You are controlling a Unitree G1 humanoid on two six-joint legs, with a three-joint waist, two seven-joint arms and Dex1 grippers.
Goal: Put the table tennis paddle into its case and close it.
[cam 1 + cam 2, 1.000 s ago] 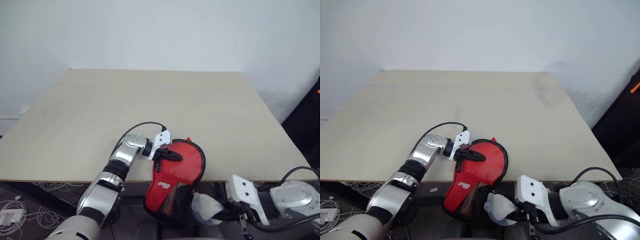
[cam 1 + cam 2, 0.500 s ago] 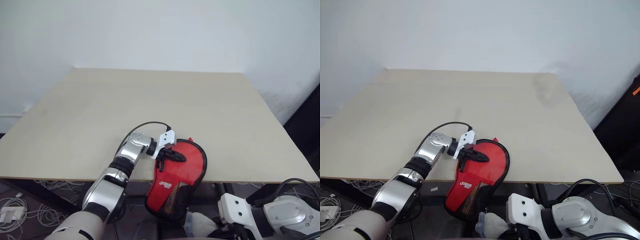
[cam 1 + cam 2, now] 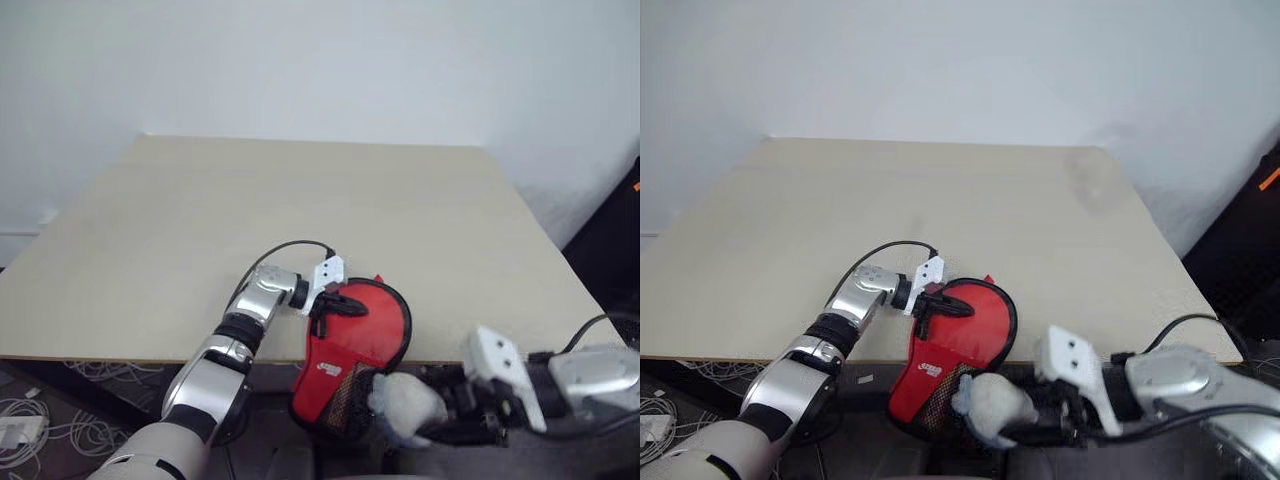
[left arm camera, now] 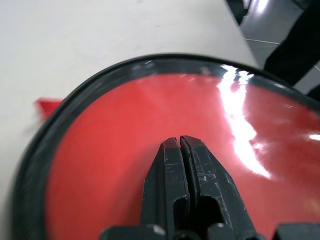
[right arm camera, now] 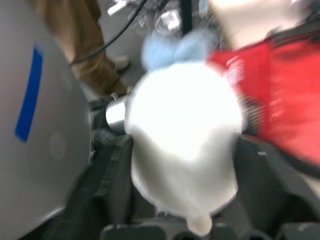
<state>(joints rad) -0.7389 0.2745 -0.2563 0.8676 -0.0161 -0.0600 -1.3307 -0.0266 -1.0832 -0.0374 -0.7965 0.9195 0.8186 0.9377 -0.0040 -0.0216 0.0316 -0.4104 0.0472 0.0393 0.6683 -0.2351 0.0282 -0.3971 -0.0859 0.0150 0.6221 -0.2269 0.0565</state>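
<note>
On the table (image 3: 300, 200), the case (image 3: 360, 330) is lying half over the near edge, the left gripper (image 3: 335, 308) pressing on its red face, fingers shut. The right gripper (image 3: 450, 410) is coming up beside the case's mesh end with a white lump (image 3: 405, 400) — its fingers' spread I cannot tell. The paddle itself isn't visible, so probably already inside.

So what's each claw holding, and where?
Left claw: shut, tips resting on the case, its red face, gripping nothing. Right claw: white lump at it; hold unclear.
</note>
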